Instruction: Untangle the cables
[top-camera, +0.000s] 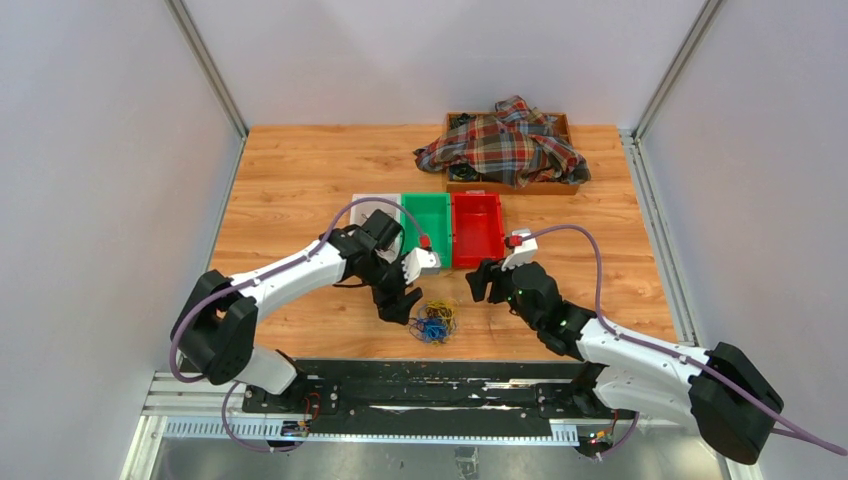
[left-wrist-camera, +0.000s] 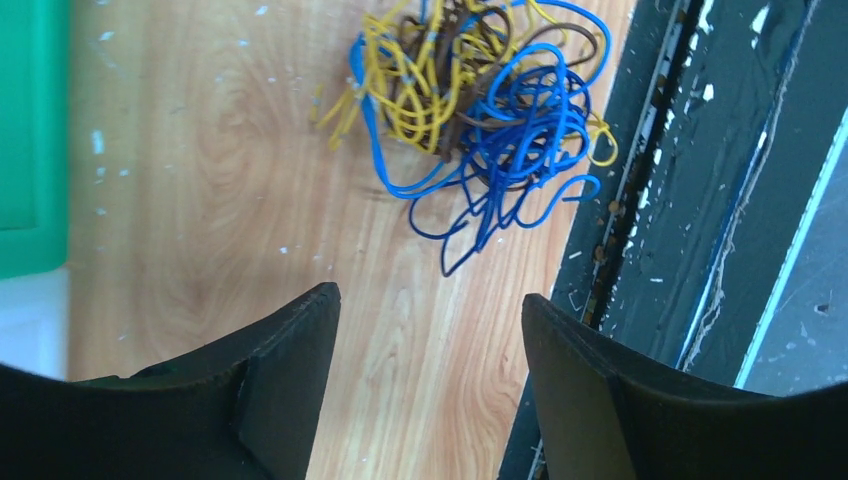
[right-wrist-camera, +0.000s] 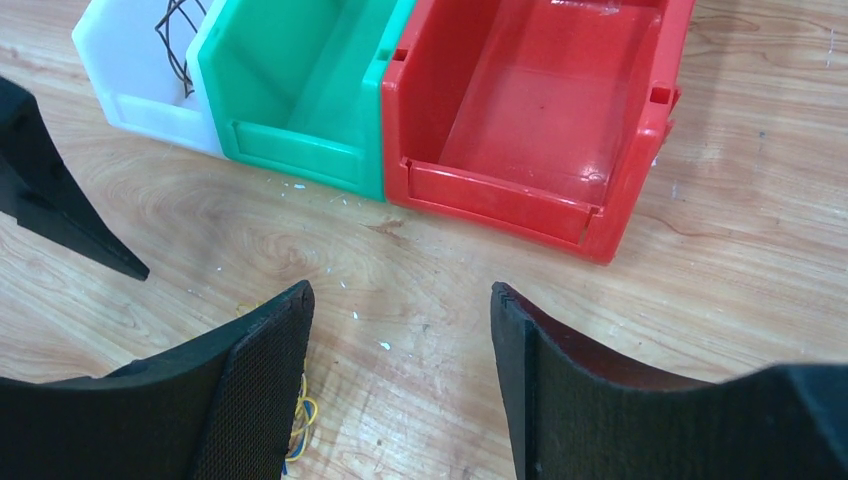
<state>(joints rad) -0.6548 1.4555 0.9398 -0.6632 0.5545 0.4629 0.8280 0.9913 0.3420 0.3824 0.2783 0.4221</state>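
The cables (top-camera: 435, 322) lie in one tangle of blue, yellow and dark brown wires on the wood near the table's front edge. In the left wrist view the tangle (left-wrist-camera: 480, 100) sits ahead of my left gripper (left-wrist-camera: 430, 295), which is open with only bare wood between its fingers. From above, the left gripper (top-camera: 398, 305) hangs just left of the tangle. My right gripper (top-camera: 480, 282) is open to the tangle's upper right. In its own view the right gripper (right-wrist-camera: 400, 290) holds nothing, and a bit of yellow and blue cable (right-wrist-camera: 300, 420) peeks out beside its left finger.
A white bin (right-wrist-camera: 130, 90) holding one black wire (right-wrist-camera: 178, 40), a green bin (right-wrist-camera: 290, 90) and a red bin (right-wrist-camera: 530, 110) stand in a row behind the grippers. A plaid shirt (top-camera: 505, 145) covers a wooden box (top-camera: 560, 186) at the back. A black rail (left-wrist-camera: 650, 200) borders the front edge.
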